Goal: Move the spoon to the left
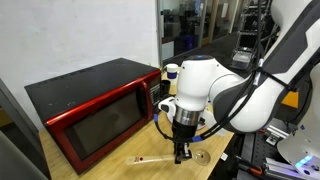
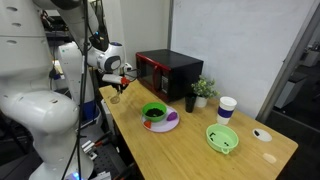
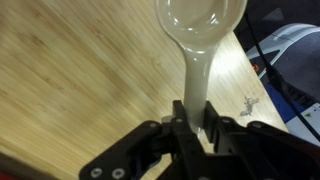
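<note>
In the wrist view the claw (image 3: 195, 122) comes in from 6 o'clock, and its two fingers (image 3: 176, 128) are clamped on the handle of the spoon (image 3: 197, 62). The handle runs straight out from between them toward 12 o'clock. It ends in the rounded scoop at the top edge of the picture, slightly toward 1 o'clock. The spoon looks pale and a little glossy this close. It sits over the wooden table (image 3: 70, 80), whose edge cuts across at 3 o'clock, with dark cables past it. The scoop is clear of the wood.

In an exterior view the claw (image 1: 182, 153) points straight down at the near end of the table, at about 4 o'clock from the red microwave (image 1: 95, 115). A thin pale stick is held up above the wood at the claw's 9 o'clock (probably the rest of the handle, though it is too small to be sure).

In an exterior view the claw stands at one end of the table. The green bowl (image 2: 152, 106), the white cup (image 2: 227, 108) and a small plant (image 2: 203, 90) are all well apart from it.
</note>
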